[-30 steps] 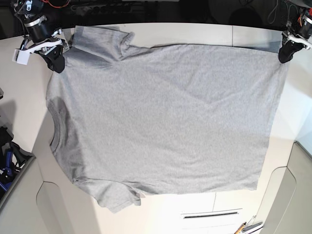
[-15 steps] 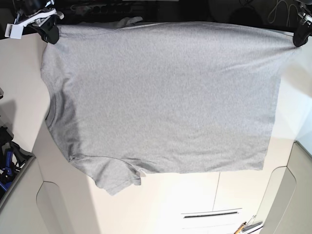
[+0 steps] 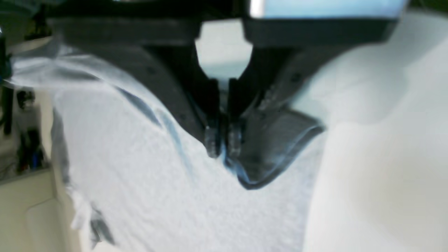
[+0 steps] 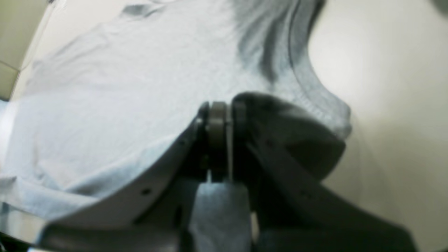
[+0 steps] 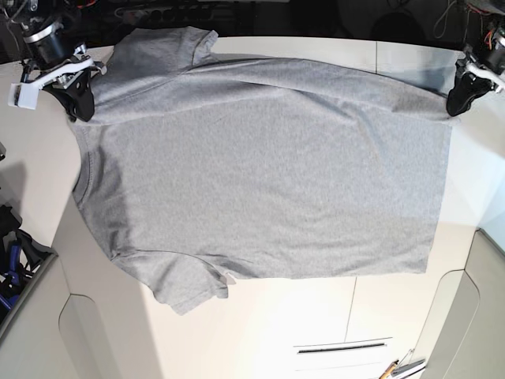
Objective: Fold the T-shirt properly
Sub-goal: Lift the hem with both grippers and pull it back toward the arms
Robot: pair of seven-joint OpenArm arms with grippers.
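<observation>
Left wrist view: the left gripper (image 3: 223,147) has its jaws pinched narrow on a hem corner of the T-shirt (image 3: 175,196); the cloth runs away below the jaws.

Right wrist view: the right gripper (image 4: 218,115) clamps the shoulder edge beside the ribbed collar (image 4: 308,94); the shirt body spreads to the left.

Base view: the T-shirt (image 5: 268,174) lies plain side up on the tabletop (image 5: 316,332), long axis spanning gripper to gripper. Both grippers hold the far edge, so the free edge lies nearest the camera, equally distant from each arm.
</observation>
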